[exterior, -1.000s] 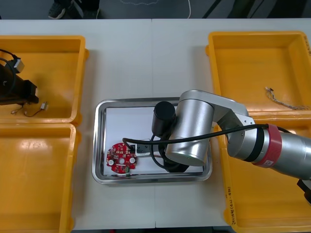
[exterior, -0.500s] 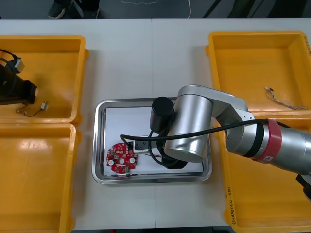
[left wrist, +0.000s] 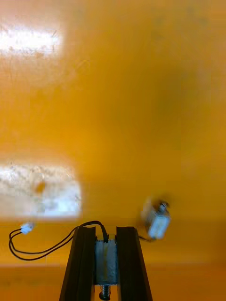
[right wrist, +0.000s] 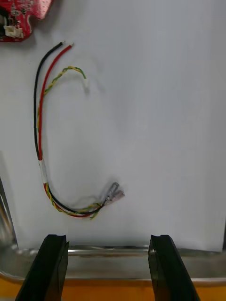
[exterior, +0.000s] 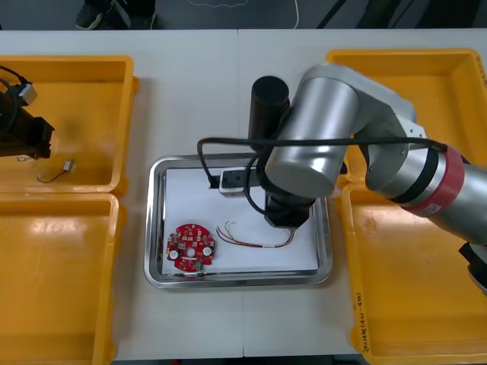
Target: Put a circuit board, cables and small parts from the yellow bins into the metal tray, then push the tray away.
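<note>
Right gripper (right wrist: 106, 241) lifts open off the cable (right wrist: 39, 141) in the tray (exterior: 155, 228); left gripper (left wrist: 106, 231), clamping a small part (left wrist: 106, 259), should rise straight.

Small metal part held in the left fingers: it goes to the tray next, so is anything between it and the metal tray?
Yes: the yellow bin's raised wall lies between the small metal part in the left gripper and the metal tray. The right gripper, fingers open, hangs over the tray's right half.

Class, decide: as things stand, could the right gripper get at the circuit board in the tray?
Probably yes: the right gripper hangs open above the metal tray, and the circuit board lies uncovered, just past the cable.
</note>
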{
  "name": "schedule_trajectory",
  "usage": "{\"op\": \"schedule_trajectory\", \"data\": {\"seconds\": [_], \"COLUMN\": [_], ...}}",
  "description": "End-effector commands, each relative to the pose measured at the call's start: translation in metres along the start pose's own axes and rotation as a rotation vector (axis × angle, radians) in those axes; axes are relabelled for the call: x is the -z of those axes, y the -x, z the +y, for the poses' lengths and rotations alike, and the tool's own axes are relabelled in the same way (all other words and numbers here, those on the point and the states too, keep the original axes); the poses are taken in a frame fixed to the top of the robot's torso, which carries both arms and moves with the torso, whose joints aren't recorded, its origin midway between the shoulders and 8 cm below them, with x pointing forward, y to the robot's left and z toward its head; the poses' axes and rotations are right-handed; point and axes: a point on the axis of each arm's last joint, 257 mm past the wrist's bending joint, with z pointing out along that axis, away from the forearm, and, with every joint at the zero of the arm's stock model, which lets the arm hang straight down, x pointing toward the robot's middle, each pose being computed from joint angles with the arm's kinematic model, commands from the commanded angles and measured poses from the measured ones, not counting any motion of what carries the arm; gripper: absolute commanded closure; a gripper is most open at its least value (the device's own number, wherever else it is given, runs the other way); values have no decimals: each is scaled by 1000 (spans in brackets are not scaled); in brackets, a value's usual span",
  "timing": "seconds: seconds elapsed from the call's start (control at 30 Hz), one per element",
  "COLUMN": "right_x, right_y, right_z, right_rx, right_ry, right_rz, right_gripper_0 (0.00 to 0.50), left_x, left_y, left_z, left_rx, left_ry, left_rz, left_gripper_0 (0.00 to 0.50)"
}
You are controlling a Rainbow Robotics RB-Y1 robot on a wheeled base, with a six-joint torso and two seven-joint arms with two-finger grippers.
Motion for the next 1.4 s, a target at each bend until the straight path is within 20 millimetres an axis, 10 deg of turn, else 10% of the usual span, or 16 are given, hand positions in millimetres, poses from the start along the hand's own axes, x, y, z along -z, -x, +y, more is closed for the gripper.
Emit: {"op": "schedule_trajectory", "data": {"seconds": [0.03, 0.77, 1.4], "right_x": [42, 75, 91], "right_y": [1, -98, -183], "right_z": [-42, -132, -172], "right_rx": [-81, -465, -689], "right_ry": [-64, -95, -124], "right_rz": [-39, -23, 11], "right_gripper_0": [0, 0, 0], "left_x": [74, 181, 144], "left_y": [35, 23, -5], "left_z": [12, -40, -171], "left_rx": [-34, 1, 77], "left_ry": [20, 15, -67], "left_rz": [-100, -172, -162], "left_gripper_0": [500, 500, 500]}}
